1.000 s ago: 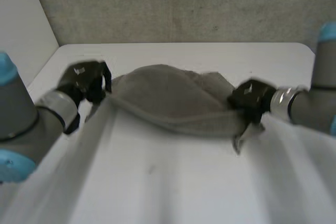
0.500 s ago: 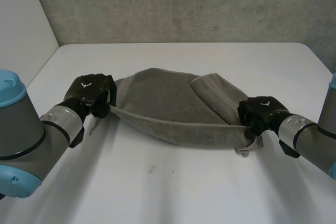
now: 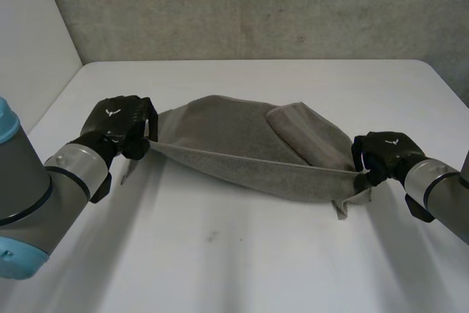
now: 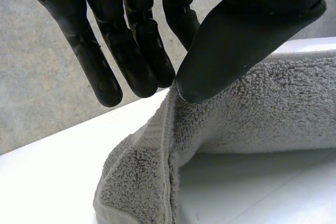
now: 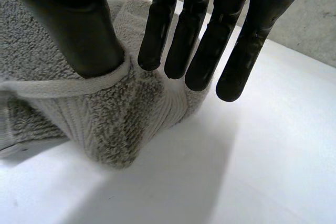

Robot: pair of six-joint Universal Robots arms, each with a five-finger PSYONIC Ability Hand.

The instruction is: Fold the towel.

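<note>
Tension has grown along the near edge of the towel point(image 3: 242, 144) at mid-desk point(image 3: 220, 254), since the left robot hand point(image 3: 121, 124) and right robot hand point(image 3: 385, 153), each pinching one end, have spread apart, probably readying a fold.

The left robot hand point(image 3: 117, 121) and right robot hand point(image 3: 385, 153) are matt black, each with a small white winged mark on its back. Their fingers point(image 4: 131, 51) are thick and round-tipped. A silvery wrist ring point(image 3: 71, 156) joins each to a grey tubular arm point(image 3: 29, 188) with light-blue caps point(image 3: 16, 263).
</note>
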